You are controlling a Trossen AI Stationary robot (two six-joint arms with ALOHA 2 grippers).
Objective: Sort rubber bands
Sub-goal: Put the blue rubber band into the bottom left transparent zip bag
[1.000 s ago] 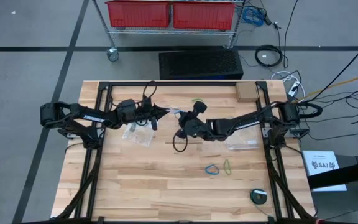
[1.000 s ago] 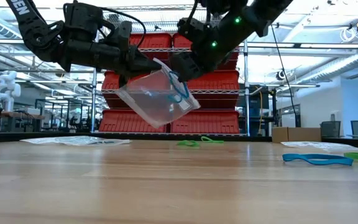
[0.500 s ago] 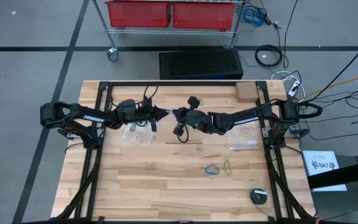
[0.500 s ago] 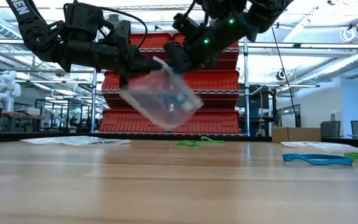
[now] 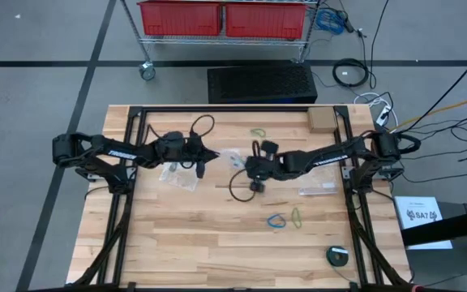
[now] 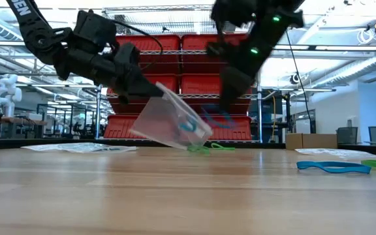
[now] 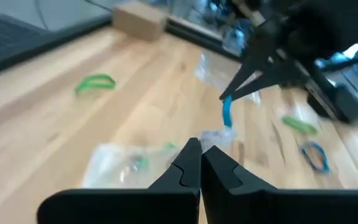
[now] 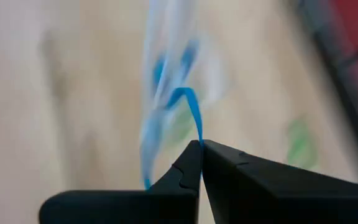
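Wooden butcher-block planks are forming the table (image 5: pixel 201 235), which is sitting inside a black frame on grey floor, with red bins (image 5: pixel 221 18) on a wire cart behind it and black cables trailing off to one side.

Above the table's middle, the left gripper (image 5: pixel 216 152) is pinching the corner of a clear, crinkled plastic bag (image 6: pixel 170 124), its fingers pressed together on the film; teal loops are showing inside the bag, which is hanging tilted just over the wood. The right gripper (image 5: pixel 248 165) is hovering just beside the bag's mouth, its fingers closed on a thin blue rubber band (image 8: pixel 188 106) that is dangling from the tips.

Two more flat clear bags are lying on the table, one (image 5: pixel 181 177) under the left arm and one (image 5: pixel 319 187) near the right arm. Loose bands are lying on the wood: one green loop (image 5: pixel 258 131) toward the far edge, plus a blue loop (image 5: pixel 276 221) and a yellow-green loop (image 5: pixel 297 216) side by side nearer the front. A small cardboard box (image 5: pixel 321 120) is sitting at the far right corner.
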